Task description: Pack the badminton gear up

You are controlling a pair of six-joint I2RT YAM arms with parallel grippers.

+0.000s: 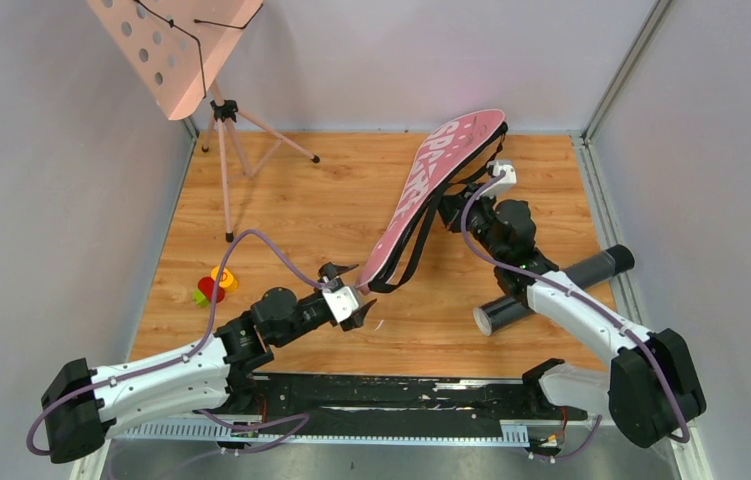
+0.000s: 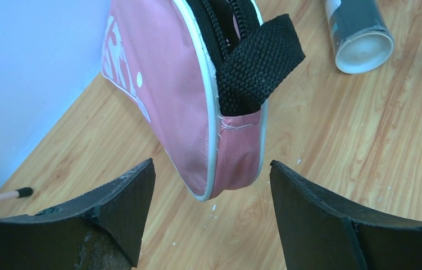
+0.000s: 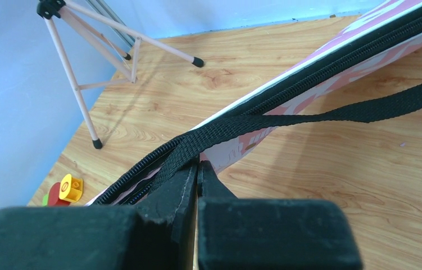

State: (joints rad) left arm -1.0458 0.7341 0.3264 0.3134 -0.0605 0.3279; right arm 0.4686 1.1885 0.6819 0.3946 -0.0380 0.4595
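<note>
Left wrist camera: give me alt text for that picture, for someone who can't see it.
The rounded end of a pink racket bag, with a black webbing loop by its zipper, is in line with the gap between the open black fingers of the left gripper, touching neither. A black tube with a white end lies on the wooden table at upper right.

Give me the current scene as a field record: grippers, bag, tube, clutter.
left gripper: open, fingers either side of the bag's narrow end, not touching
right gripper: shut, apparently on the black strap
racket bag: pink, held up off the table by the right gripper
black tube: lying on the table, outside the bag
music stand: back left corner
toy blocks: left of the left gripper
rackets, shuttlecocks: not visible
</note>
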